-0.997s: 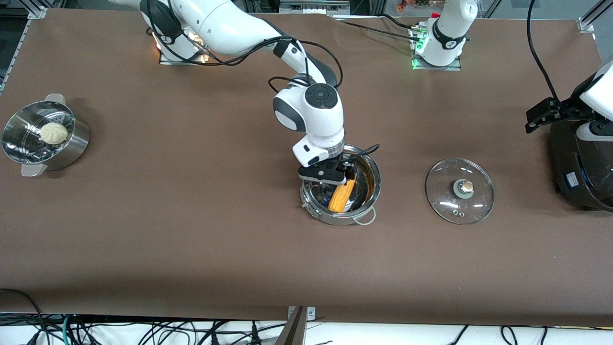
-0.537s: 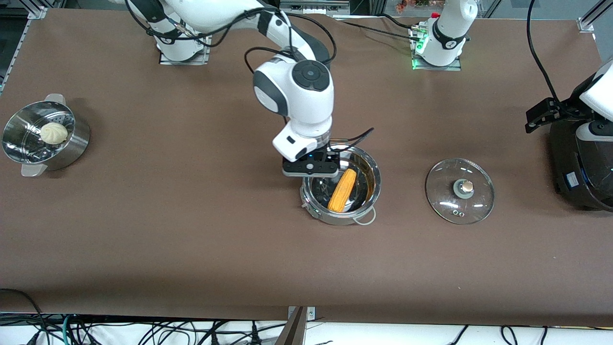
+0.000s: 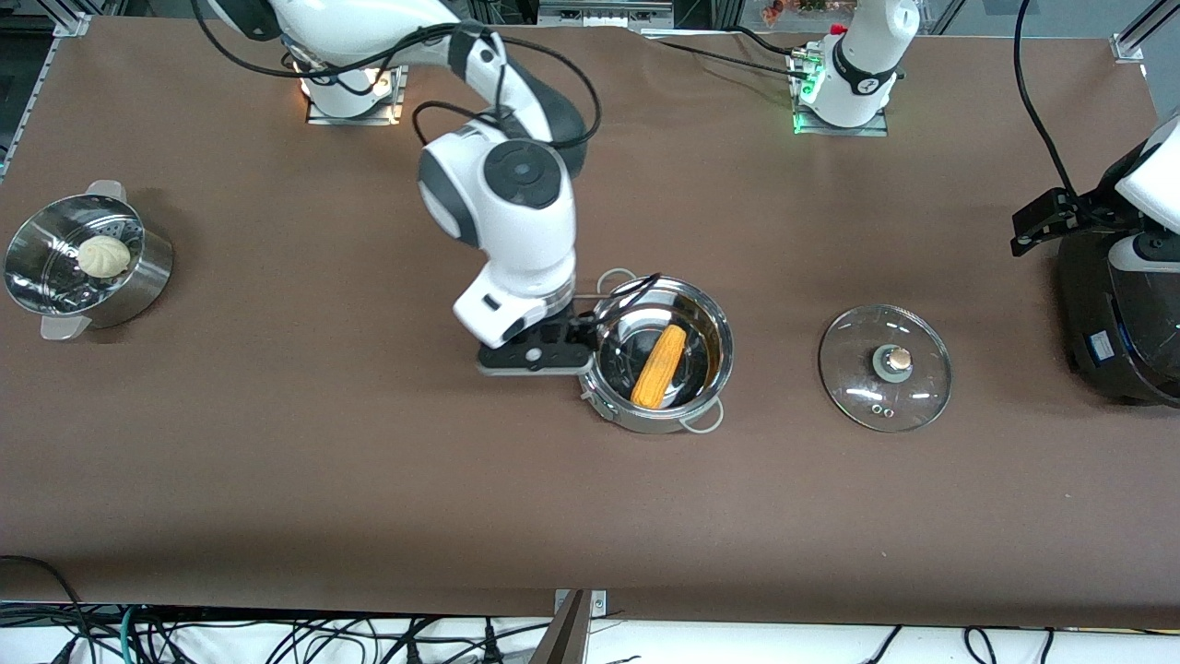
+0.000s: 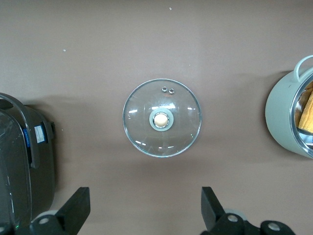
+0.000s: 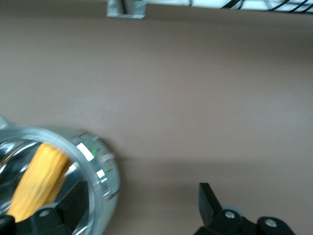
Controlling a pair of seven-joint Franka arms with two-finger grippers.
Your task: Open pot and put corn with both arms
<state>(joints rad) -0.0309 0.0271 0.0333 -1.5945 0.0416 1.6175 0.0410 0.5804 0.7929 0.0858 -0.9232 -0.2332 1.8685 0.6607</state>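
Note:
The steel pot (image 3: pixel 645 422) stands uncovered mid-table with the yellow-orange corn (image 3: pixel 659 366) lying inside. Its glass lid (image 3: pixel 885 367) with the copper knob lies flat on the table, toward the left arm's end. My right gripper (image 3: pixel 536 358) is open and empty, over the table just beside the pot on the right arm's side. Its wrist view shows the pot's rim (image 5: pixel 100 166), the corn (image 5: pixel 36 178) and the gripper (image 5: pixel 142 208). My left gripper (image 3: pixel 1046 221) waits open over the rice cooker. Its wrist view shows the gripper (image 4: pixel 145 210), the lid (image 4: pixel 161 120) and the pot (image 4: pixel 286 122).
A steel steamer pot (image 3: pixel 138 277) with a white bun (image 3: pixel 103 255) stands at the right arm's end. A black rice cooker (image 3: pixel 1115 323) stands at the left arm's end, also in the left wrist view (image 4: pixel 22 161).
My right gripper has let go of the corn, lifted out of the pot and moved toward the right arm's end. The corn stays in the pot. The left arm has not moved.

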